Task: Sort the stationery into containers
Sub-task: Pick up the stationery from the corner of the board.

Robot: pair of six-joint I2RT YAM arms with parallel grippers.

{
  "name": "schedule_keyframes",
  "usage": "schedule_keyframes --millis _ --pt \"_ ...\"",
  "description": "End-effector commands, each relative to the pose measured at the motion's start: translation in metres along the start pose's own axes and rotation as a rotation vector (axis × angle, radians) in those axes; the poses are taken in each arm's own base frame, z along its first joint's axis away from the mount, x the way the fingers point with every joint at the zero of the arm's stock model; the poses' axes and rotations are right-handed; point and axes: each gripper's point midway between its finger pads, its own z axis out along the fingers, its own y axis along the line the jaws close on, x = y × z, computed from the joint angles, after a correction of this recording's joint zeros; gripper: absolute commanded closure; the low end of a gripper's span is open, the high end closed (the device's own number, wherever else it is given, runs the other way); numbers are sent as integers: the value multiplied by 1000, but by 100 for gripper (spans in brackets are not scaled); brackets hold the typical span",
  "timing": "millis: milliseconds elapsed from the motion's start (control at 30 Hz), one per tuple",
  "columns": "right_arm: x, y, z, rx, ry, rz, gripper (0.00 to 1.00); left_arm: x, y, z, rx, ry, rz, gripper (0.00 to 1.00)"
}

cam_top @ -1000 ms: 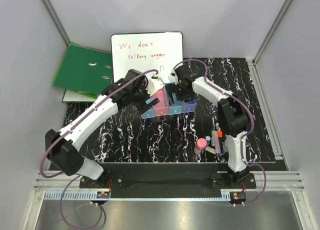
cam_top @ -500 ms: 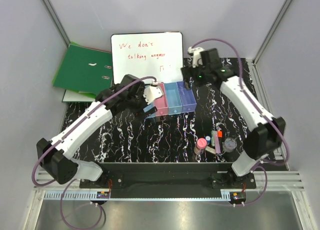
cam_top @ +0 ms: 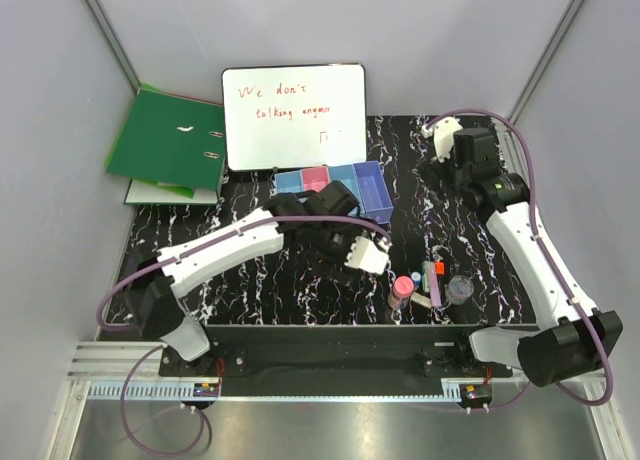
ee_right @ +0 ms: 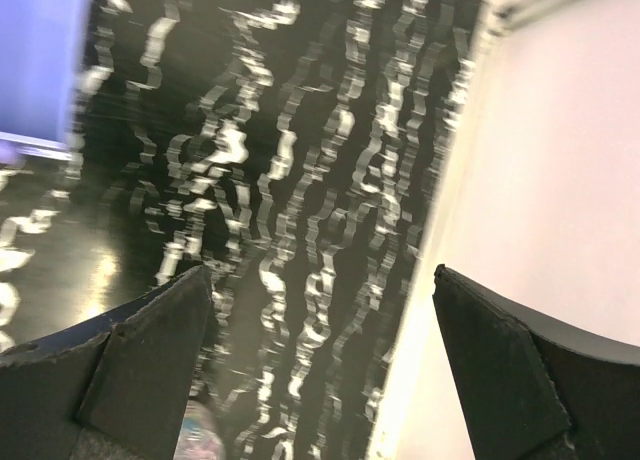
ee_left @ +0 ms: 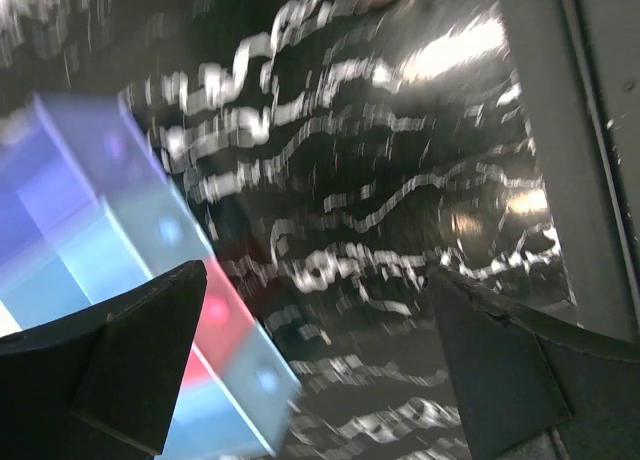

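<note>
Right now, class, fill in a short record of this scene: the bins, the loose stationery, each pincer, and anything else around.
bins: row of four, light blue, pink, light blue, purple, just in front of the whiteboard
loose stationery: pink-capped cylinder, marker and clear pot, clustered at the near edge of the table
left pincer: open, empty, between bins and cluster
right pincer: open, empty, near the far right edge
other: green binder, far left
</note>
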Motion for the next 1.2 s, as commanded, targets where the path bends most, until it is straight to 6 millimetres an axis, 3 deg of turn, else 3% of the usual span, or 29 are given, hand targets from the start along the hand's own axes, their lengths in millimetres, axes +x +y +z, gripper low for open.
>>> schedule_keyframes --millis 0,233,367,667,1167 --pt "-8 -38 -22 154 -59 -28 0 -60 11 8 11 -145 230 1" --pt "3 -39 -32 171 -63 -46 1 -93 -12 42 115 -202 279 1" --pt "-5 -43 -35 176 -85 -35 1 -94 -21 70 171 -184 286 1" --pt "-4 -42 -45 179 -112 4 1 -109 -2 100 171 -190 325 1" --pt "-8 -46 -65 193 -169 79 2 -120 -5 131 205 -194 384 3"
